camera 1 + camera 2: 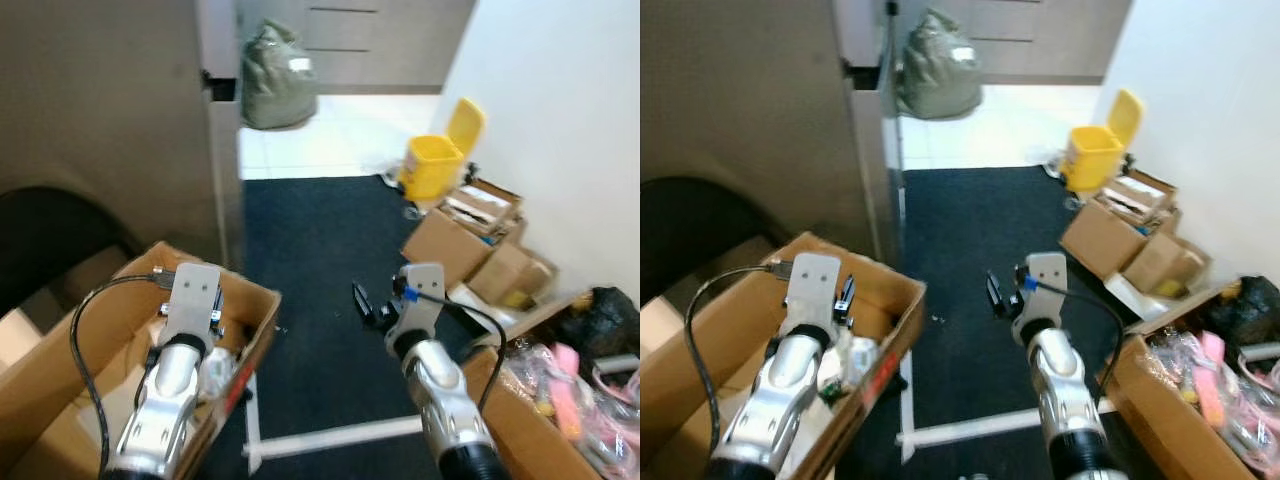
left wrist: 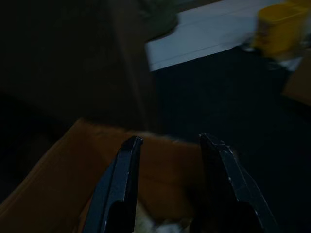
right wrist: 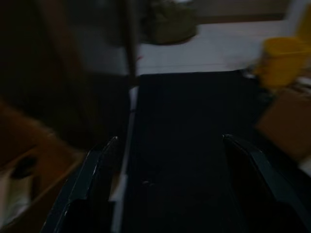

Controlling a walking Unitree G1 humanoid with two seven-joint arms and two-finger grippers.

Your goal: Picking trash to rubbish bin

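Left gripper (image 2: 170, 150) over open brown cardboard box (image 1: 262, 300), right gripper (image 3: 170, 150) over dark carpet (both spread wide, empty); advise lowering left squarely onto white crumpled trash (image 1: 215, 368).

— Is there any writing you can read?
— None. The cardboard box (image 1: 255, 330) below my left arm carries a red strip along its edge, too blurred to read. A pale label on the grey-green sack (image 1: 272, 80) is illegible too.
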